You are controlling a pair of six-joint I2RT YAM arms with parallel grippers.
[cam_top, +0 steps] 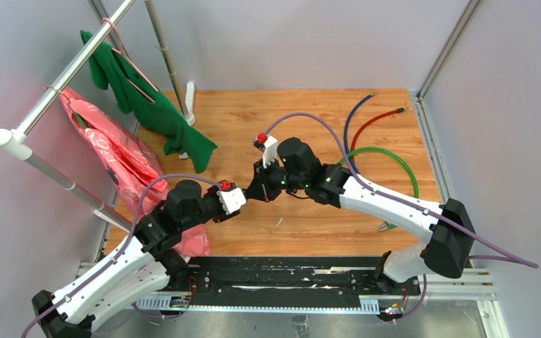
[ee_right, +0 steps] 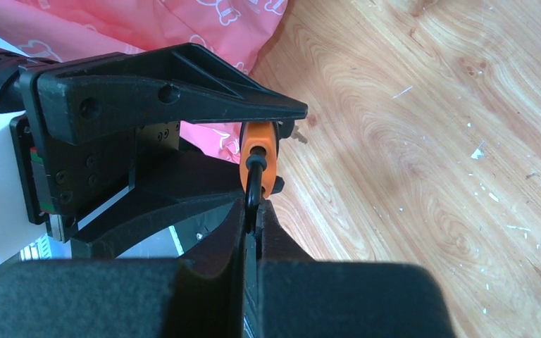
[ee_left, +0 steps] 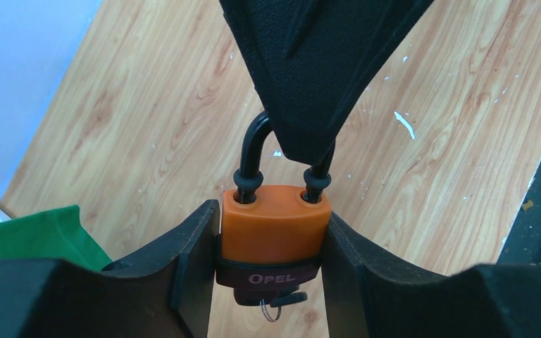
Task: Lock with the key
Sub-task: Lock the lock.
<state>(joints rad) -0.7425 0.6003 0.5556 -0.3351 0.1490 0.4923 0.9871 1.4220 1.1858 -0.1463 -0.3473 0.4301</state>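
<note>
An orange padlock (ee_left: 275,225) with a dark "OPEL" band and a black shackle (ee_left: 250,151) hangs in the air between my two grippers. My left gripper (ee_left: 271,220) is shut on the padlock's body, one jaw on each side. A key (ee_left: 283,299) with a thin wire ring sticks out of the lock's underside. My right gripper (ee_right: 252,211) is shut on the shackle (ee_right: 253,184), and its fingers (ee_left: 303,84) cover the shackle's top. The orange body also shows in the right wrist view (ee_right: 257,149). In the top view the two grippers meet (cam_top: 253,194) mid-table, and the padlock is hidden there.
The wooden table (cam_top: 324,113) carries green (cam_top: 394,158), red (cam_top: 377,121) and blue cables at the back right. A clothes rack (cam_top: 63,77) at the left holds a green garment (cam_top: 148,105) and a pink bag (cam_top: 120,155). A black rail (cam_top: 275,278) runs along the near edge.
</note>
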